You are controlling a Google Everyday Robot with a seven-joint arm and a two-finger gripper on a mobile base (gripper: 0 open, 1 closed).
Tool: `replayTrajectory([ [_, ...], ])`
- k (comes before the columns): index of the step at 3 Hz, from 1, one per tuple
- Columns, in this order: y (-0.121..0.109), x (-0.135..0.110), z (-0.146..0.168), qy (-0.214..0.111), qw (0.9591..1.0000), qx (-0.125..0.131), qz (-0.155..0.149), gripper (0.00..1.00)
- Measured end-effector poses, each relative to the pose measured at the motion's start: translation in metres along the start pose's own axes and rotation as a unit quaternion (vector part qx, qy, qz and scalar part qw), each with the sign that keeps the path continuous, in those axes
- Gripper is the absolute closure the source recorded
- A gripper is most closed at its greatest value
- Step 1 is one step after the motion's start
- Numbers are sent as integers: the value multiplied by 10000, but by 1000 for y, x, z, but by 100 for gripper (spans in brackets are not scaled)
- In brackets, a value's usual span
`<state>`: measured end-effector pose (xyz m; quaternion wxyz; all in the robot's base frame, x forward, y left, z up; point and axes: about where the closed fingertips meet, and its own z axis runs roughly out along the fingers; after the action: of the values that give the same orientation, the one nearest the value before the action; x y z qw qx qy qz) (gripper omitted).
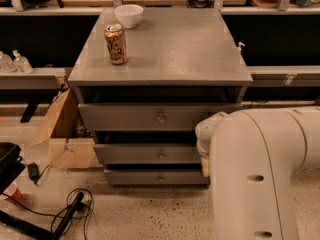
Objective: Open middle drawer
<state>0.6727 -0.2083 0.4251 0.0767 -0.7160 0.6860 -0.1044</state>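
The grey cabinet (165,44) has three drawers. The middle drawer (135,154) is a wide flat grey front with a small round knob (161,155) at its centre; a dark strip of its interior shows above the front. Above it is the taller-fronted drawer (125,117) with a bigger knob (161,118). Below it is the shortest drawer (135,177). My white arm (255,174) fills the lower right, and its rounded joint (209,131) covers the right ends of the drawer fronts. My gripper is mostly hidden behind the arm.
A drink can (115,44) and a white bowl (128,15) stand on the cabinet top. A cardboard box (62,134) sits on the floor to the left. Black cables (70,211) and a black base (10,166) lie at the lower left. Shelves run behind.
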Motion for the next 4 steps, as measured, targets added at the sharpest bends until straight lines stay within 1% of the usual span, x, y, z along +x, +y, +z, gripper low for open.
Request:
replayTrajectory([
  [1,8,-3,11,-191,9991,-221,292,17],
  [2,34,-1,12,-348,9959,-541,630,40],
  [3,40,1,6,-380,9949,-595,717,71],
  [4,38,2,0,-380,9949,-595,717,94],
])
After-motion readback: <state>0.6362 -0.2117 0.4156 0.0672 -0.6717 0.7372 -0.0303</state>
